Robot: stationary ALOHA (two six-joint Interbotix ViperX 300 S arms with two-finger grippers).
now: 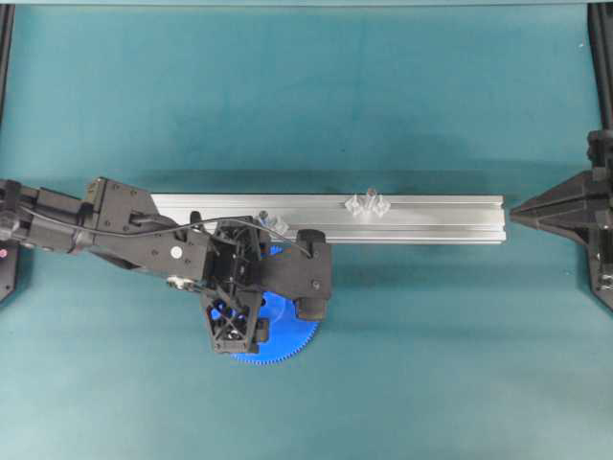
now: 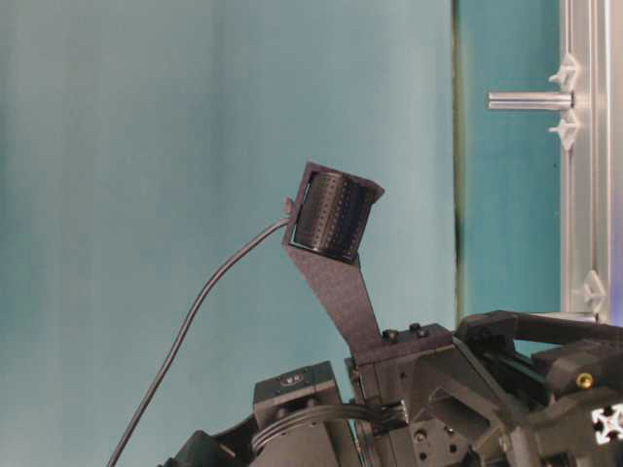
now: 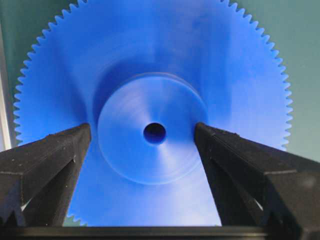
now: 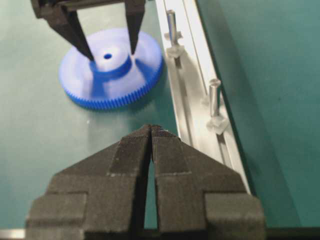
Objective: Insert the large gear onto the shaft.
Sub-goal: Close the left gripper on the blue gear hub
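large gear (image 3: 150,125) | flat, beside rail (image 1: 326,218) | left claw (image 3: 142,135) wide astride hub

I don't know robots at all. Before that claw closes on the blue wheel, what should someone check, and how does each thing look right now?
1. Left tool open: ok, its fingers stand wide on either side of the raised hub.
2. Tool centred on the large gear: ok, the centre hole sits midway between the fingers.
3. Gear lying flat on the table: ok.
4. Fingers touching the hub: cannot tell.
5. Right tool out of the way: ok, shut and parked apart from the gear.
6. Two pins on the rail, one nearer the gear, one further along; which is the target shaft: cannot tell.
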